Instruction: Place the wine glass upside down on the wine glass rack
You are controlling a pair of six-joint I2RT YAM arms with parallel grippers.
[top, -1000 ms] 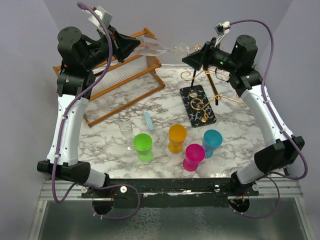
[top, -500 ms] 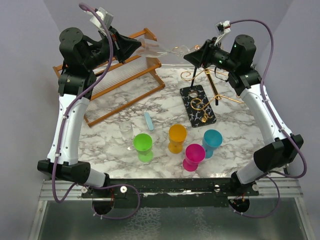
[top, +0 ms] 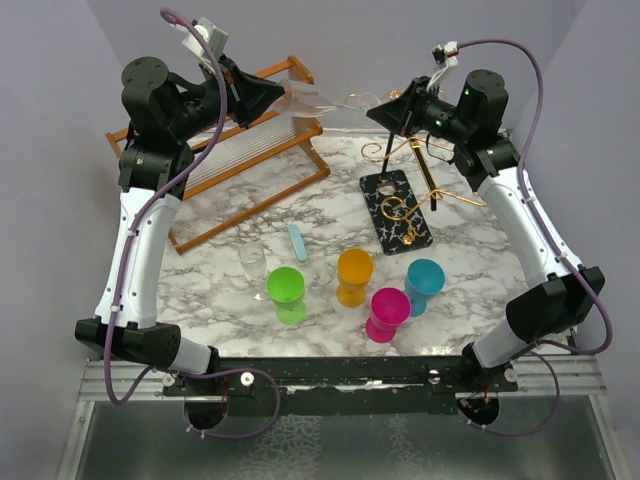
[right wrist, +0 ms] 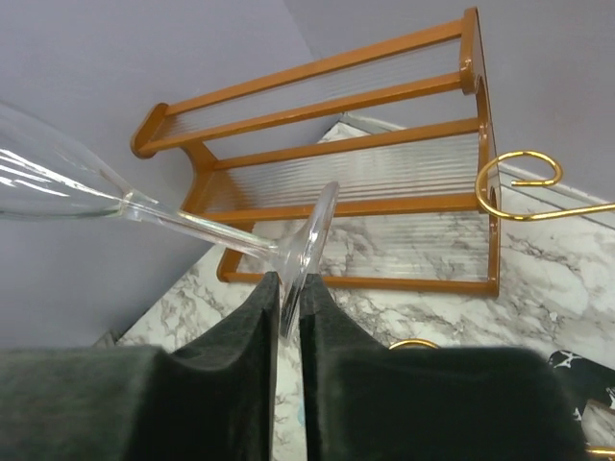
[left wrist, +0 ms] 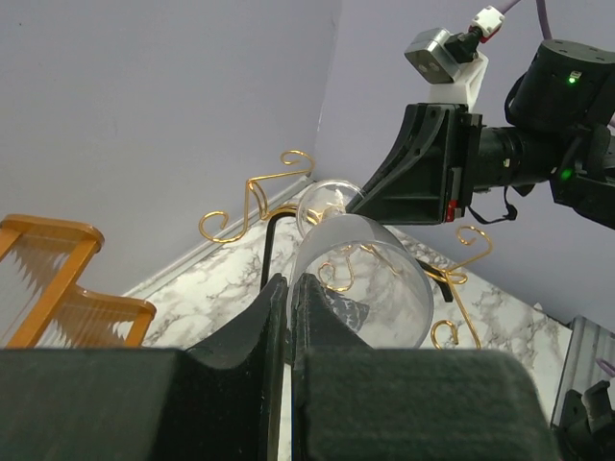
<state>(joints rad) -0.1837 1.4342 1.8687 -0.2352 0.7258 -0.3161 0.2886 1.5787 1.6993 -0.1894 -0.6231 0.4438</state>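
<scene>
1. Position of the task's thing: the wine glass (top: 318,98) is in the air over the far edge of the table (top: 470,250). It lies on its side between the two arms, bowl toward the left and foot toward the right.
2. Left gripper (left wrist: 293,280): jaws pressed almost together, pinching the wall of the bowl at its rim.
3. Right gripper (right wrist: 285,279): jaws drawn in to a narrow slit, with the edge of the glass's foot wedged in it. Read as a pinch on the foot.
4. Progress, as judged:
   - Done: glass lifted and gripped at both ends, which looks like a hand-over.
   - Left: one arm lets go, the glass is turned bowl-down, and the foot is slid onto a wire arm.
5. The wine glass rack (top: 385,190) stands right of centre, below and just beside the right gripper. No glass hangs from it.
6. Counts:
   - wine glass: 1
   - wine glass rack: 1
   - wooden slatted rack (top: 250,150): 1
   - coloured goblets: 4, namely green (top: 286,290), orange (top: 354,275), pink (top: 388,310) and blue (top: 425,283)
   - small clear tumbler (top: 250,257): 1
   - pale blue bar (top: 297,242): 1; what it is cannot be told.
</scene>
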